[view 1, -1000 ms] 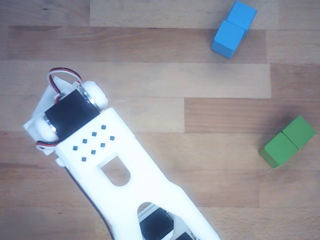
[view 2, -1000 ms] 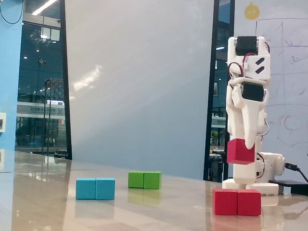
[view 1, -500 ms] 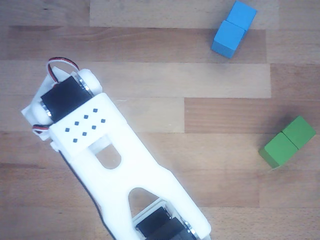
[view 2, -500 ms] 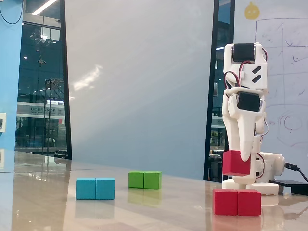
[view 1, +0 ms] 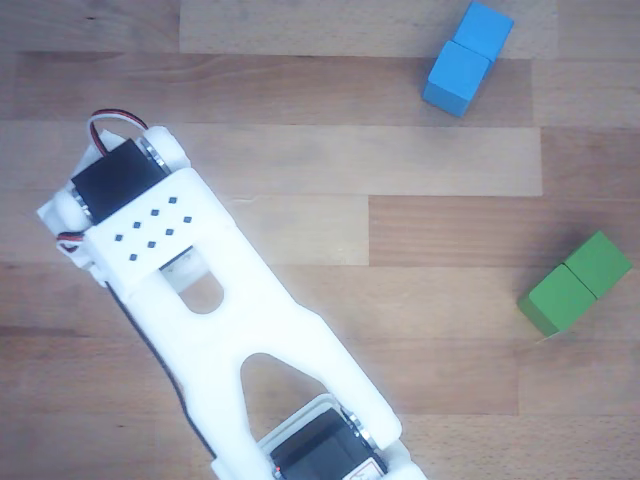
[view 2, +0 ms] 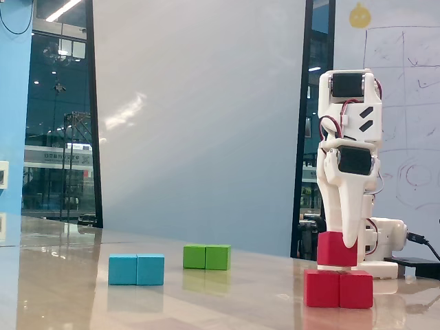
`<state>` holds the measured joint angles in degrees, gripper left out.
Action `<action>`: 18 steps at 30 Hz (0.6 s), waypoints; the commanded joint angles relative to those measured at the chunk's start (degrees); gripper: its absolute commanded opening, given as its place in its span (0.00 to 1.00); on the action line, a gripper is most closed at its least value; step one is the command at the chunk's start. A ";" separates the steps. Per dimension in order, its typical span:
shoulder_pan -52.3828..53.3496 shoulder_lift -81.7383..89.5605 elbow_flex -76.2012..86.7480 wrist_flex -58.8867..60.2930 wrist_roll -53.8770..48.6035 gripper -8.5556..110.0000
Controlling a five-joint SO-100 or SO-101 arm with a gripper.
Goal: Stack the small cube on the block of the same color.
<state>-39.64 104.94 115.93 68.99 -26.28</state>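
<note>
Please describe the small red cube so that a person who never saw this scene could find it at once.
In the fixed view, look at the white robot arm on the right. At its lower end the gripper holds the small cube just on top of the longer red block. It is the only single cube; the blue block and green block are double-length.

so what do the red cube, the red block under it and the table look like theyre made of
Small cube: matte, evenly red with crisp edges, probably painted wood, possibly plastic.
Red block: the same flat finish, with a seam across its middle.
Table: wood planks with visible grain from above; its sheen in the fixed view suggests varnish.
</note>
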 commanded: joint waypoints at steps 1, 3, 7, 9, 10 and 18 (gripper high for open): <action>0.44 0.70 -5.98 -0.97 0.18 0.16; 0.44 0.70 -5.98 -0.97 0.18 0.16; 0.44 0.70 -5.98 -0.97 0.18 0.16; 0.44 0.70 -5.98 -0.97 0.18 0.16; 0.44 0.70 -5.98 -0.97 0.26 0.16; 0.44 0.70 -5.80 -0.88 0.53 0.22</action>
<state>-39.64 104.94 115.93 68.91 -26.28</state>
